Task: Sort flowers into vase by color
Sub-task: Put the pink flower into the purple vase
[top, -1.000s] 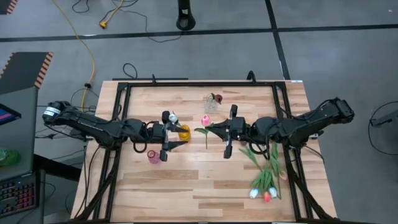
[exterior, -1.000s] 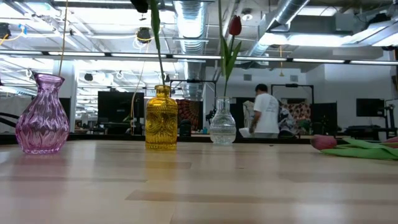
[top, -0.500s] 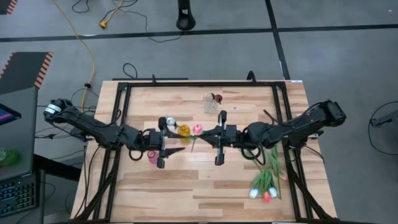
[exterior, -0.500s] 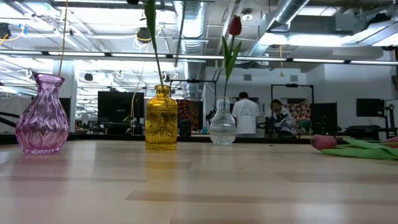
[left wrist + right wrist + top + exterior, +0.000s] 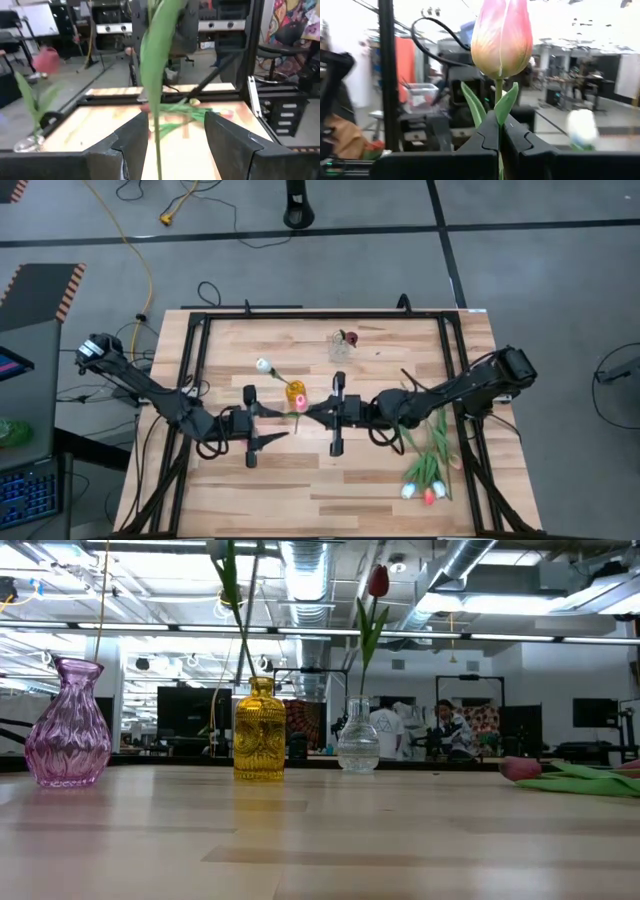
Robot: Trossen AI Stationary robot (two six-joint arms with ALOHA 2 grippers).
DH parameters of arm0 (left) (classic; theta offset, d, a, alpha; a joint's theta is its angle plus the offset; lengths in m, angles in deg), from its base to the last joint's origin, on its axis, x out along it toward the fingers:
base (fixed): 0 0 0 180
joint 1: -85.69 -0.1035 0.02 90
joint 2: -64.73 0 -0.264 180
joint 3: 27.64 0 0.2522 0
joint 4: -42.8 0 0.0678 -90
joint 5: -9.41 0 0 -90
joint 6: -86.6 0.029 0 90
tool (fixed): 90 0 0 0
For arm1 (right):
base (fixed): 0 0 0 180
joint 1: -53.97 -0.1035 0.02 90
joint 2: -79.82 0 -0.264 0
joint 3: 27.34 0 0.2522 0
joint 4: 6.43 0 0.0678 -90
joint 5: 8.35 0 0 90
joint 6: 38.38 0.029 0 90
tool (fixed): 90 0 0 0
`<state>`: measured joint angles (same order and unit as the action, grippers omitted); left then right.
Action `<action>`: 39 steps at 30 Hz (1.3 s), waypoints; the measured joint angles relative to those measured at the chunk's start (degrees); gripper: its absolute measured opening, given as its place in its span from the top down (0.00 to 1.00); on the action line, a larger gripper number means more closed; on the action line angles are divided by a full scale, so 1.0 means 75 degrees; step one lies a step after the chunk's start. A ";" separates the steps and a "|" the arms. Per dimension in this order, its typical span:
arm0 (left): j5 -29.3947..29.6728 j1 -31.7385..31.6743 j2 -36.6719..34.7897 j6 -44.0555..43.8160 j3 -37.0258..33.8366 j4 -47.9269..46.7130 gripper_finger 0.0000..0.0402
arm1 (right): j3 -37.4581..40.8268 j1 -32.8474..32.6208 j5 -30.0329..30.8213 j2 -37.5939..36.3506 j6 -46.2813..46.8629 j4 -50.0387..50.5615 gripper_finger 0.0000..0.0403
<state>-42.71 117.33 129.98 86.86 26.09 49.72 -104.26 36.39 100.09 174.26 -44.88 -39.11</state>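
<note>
Three glass vases stand on the light wooden desk (image 5: 300, 480): a ribbed purple glass vase (image 5: 67, 722), an amber-yellow glass bottle vase (image 5: 259, 730) and a clear glass bud vase (image 5: 357, 736). The clear vase holds one dark red tulip (image 5: 376, 581), stem upright, head pointing up. The amber vase holds one white tulip (image 5: 263, 365); in the high view its stem slants from the vase mouth toward the far left, head at the outer end.

The right gripper (image 5: 313, 409) is just beside the amber vase, fingers (image 5: 485, 137) pressed together on the stem of a pink tulip (image 5: 501, 37). In the right wrist view that stem's long axis runs upright through the closed fingertips, head above them.

The left gripper (image 5: 268, 426) hangs on the other side of the amber vase, fingers (image 5: 135, 135) partly open, gripping nothing; a green stem (image 5: 155, 90) crosses the gap between them.

Remaining tulips (image 5: 427, 465) lie flat near the desk's right edge, heads toward the near edge, stems running away from it.
</note>
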 joint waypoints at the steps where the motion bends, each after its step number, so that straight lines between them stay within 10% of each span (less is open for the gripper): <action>1: 0.0010 0.0008 0.0049 -0.0085 0.0000 0.0000 0.55 | 0.0000 0.0000 -0.0115 0.0079 0.0000 -0.0171 0.94; 17: 0.0419 -0.0021 0.0860 -0.0336 0.0000 0.0507 0.57 | 0.0000 0.0015 -0.0274 0.0274 -0.0003 -0.0448 0.93; 31: 0.0704 -0.0024 0.0897 -0.0304 0.0000 0.0551 0.96 | 0.0000 0.0015 -0.0272 0.0273 0.0000 -0.0449 0.93; 39: 0.0704 -0.0024 0.0897 -0.0298 0.0000 0.0548 0.99 | 0.0000 0.0015 -0.0272 0.0273 0.0061 -0.0440 0.92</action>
<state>-37.43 117.15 136.71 84.63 26.09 53.83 -104.26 36.49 98.05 176.31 -44.42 -42.41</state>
